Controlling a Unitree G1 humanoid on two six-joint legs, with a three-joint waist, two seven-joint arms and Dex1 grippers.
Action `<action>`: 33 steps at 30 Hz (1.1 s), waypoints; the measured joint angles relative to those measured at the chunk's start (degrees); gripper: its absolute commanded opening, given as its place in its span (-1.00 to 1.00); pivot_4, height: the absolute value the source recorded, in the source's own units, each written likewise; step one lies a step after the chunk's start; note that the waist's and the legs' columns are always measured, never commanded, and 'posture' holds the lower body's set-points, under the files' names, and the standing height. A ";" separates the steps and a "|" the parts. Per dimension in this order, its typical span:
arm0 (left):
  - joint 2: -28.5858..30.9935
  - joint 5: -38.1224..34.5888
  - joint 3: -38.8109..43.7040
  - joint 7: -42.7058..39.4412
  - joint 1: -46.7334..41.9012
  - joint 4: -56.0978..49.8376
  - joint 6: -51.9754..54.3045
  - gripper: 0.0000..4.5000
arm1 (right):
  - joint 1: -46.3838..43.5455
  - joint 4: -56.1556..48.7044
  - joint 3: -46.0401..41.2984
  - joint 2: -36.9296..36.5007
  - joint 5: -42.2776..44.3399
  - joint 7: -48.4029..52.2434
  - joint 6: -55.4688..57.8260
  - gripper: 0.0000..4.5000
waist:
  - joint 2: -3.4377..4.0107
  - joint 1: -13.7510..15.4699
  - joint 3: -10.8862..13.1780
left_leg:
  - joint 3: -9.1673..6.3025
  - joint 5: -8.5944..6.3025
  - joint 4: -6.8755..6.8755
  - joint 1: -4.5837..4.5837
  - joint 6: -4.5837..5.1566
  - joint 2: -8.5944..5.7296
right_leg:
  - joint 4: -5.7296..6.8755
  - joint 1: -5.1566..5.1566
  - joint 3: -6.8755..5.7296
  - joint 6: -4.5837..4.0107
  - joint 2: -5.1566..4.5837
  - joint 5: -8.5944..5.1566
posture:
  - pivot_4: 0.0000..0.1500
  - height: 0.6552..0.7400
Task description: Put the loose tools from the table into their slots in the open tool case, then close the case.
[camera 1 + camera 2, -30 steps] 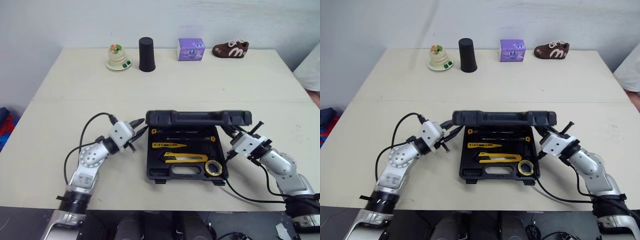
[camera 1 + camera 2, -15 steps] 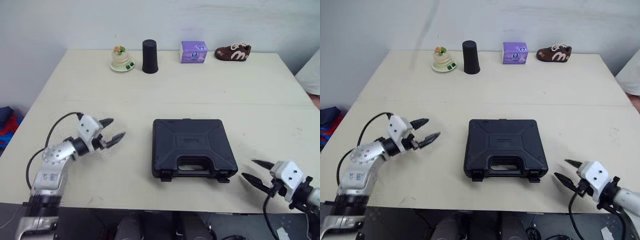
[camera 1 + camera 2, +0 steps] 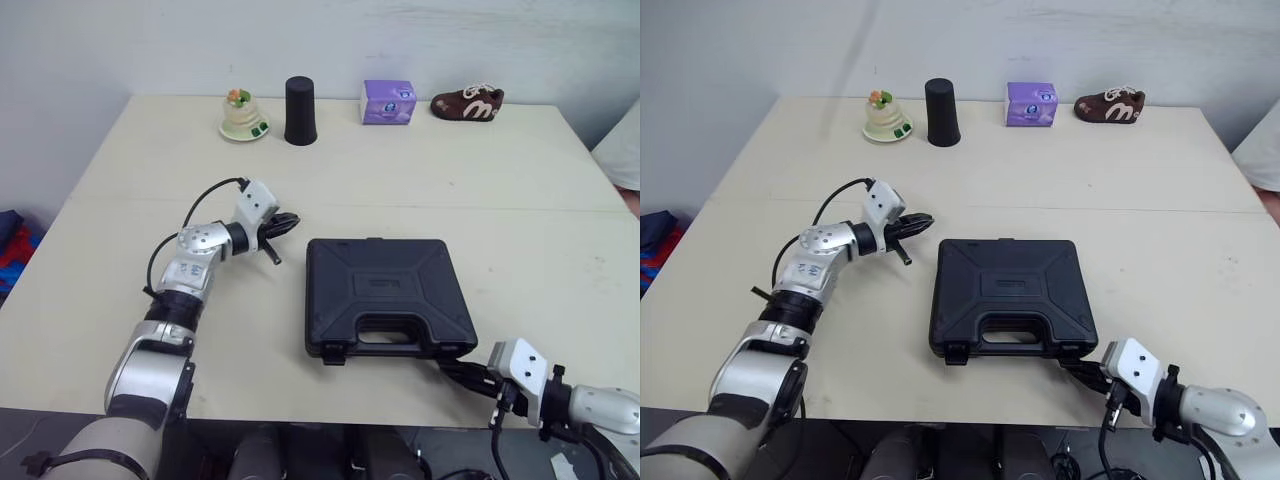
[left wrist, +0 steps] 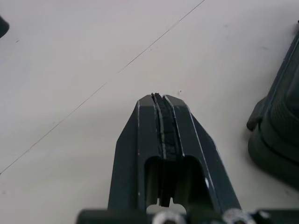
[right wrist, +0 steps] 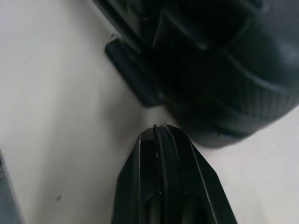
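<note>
The black tool case lies shut and flat at the centre of the surface, handle toward the lower edge of the frame. 1 second ago its lid stood open, with yellow-handled tools and a tape measure in their slots and both claws at the lid's ends. Half a second ago the lid was already down and both claws were spread and well clear of it.

The left claw, its 2 fingers now pressed together and holding nothing, has swung in to hover just off the case's upper-left corner. The right claw, fingers likewise together and empty, has moved in low at the case's lower-right corner, right beside the right latch. Whether it touches the latch cannot be told.

With the tools shut inside and the lid down, the task looks all but finished. That latch tab appears to lie out flat on the surface, so it may still be unfastened. If so, the remaining work would be pressing the tabs home, and the right claw is well placed for that.

A black cup, a purple box and a brown shoe line the far edge, as before.
</note>
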 measured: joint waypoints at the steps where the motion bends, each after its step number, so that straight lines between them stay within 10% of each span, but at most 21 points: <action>1: -0.05 0.16 -0.02 -0.94 -0.12 1.86 -1.00 -0.98 | -1.26 0.54 0.74 0.52 -0.82 -0.16 -0.46 -1.00 | -0.11 -0.37 -0.04 | 0.00 0.00 0.00 0.03 0.00 0.02 | 0.01 0.01 -0.01 -0.01 0.00 0.00 | 1.00 1.00; 13: 0.42 0.10 -0.07 -19.96 -0.11 8.84 -4.97 -0.98 | -11.31 11.10 1.53 0.96 -6.80 -1.38 -6.74 -1.00 | -0.28 -0.83 -0.03 | -0.01 0.05 0.12 -0.06 0.11 -0.01 | 0.02 0.02 -0.07 -0.02 -0.12 0.12 | 1.00 1.00; 25: 3.72 -3.39 1.61 -23.06 16.58 -14.90 2.18 -0.98 | -22.96 24.22 2.48 1.24 -10.67 -1.57 -11.13 -1.00 | -0.26 -0.99 -0.03 | 0.02 0.02 0.29 -0.11 0.10 0.11 | 0.07 0.01 0.07 0.07 -0.32 0.17 | 1.00 1.00; 33: 6.86 -9.12 6.07 -19.05 21.08 -30.68 11.14 -0.98 | -14.82 17.50 -2.68 0.99 -8.44 -3.17 -5.97 -1.00 | -0.21 -0.17 0.00 | -0.19 0.02 0.24 -0.24 0.07 0.09 | 0.02 0.01 0.25 0.01 -0.44 0.13 | 1.00 1.00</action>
